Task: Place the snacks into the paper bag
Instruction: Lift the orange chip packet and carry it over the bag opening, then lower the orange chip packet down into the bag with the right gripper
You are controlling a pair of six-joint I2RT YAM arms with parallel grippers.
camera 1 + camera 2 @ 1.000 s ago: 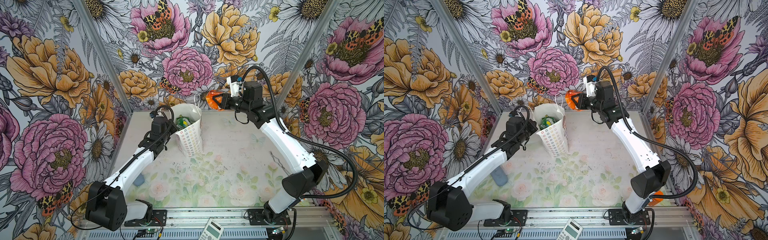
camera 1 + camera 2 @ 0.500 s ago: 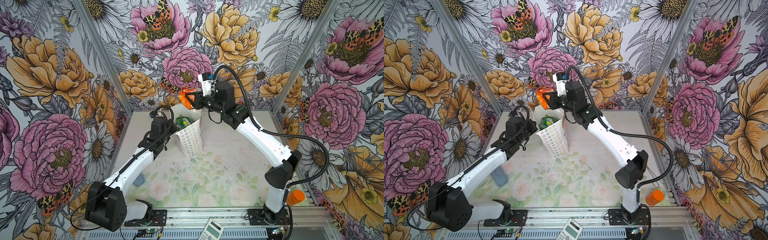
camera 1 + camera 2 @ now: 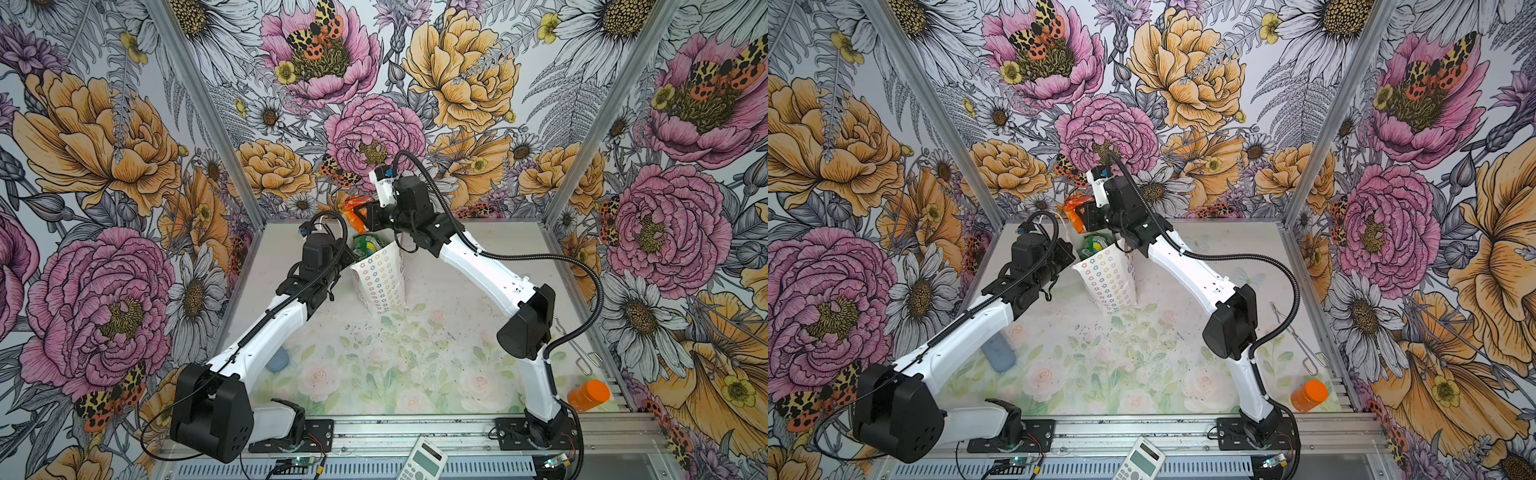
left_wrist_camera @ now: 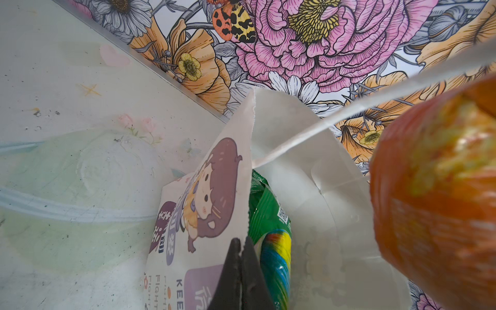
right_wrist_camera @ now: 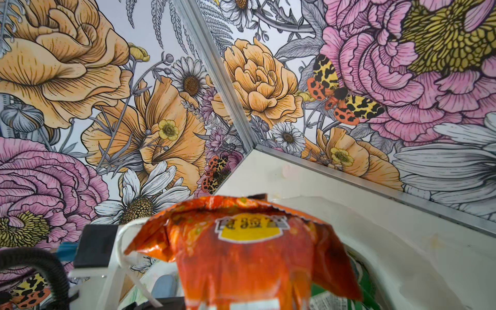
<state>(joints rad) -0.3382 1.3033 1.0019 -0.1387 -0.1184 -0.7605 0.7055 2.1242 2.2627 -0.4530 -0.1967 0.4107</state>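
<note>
Standing upright around the middle of the table's depth, left of centre, the paper bag (image 3: 380, 278) has its mouth open, and a green packet (image 3: 365, 245) shows just inside the rim. Whatever lies beneath that packet is hidden by the bag's walls.

From the left wrist view, the left gripper (image 4: 240, 247) is pinched tight on the printed front rim of the bag (image 4: 204, 193), with the green packet (image 4: 268, 214) right behind its fingers. In both top views that gripper is mostly masked by its own wrist.

The right gripper (image 3: 362, 215) is clamped on an orange packet (image 3: 353, 212), which hangs above the far side of the bag's mouth and is not yet inside. In the right wrist view the packet (image 5: 241, 263) fills the foreground and covers the fingers. In the left wrist view it is only an orange blur (image 4: 434, 188) beside a taut cord handle (image 4: 322, 126).

The bag stands about midway between the table's front and back, with clear table behind it.

A blue object (image 3: 998, 351) lies half under the left arm, and I cannot tell what it is. Metal tongs (image 3: 1296, 336) and an orange bottle (image 3: 1308, 395) sit along the right edge. A calculator (image 3: 1140, 463) is cut off at the front rail. The table's front half between the arms lies open.
</note>
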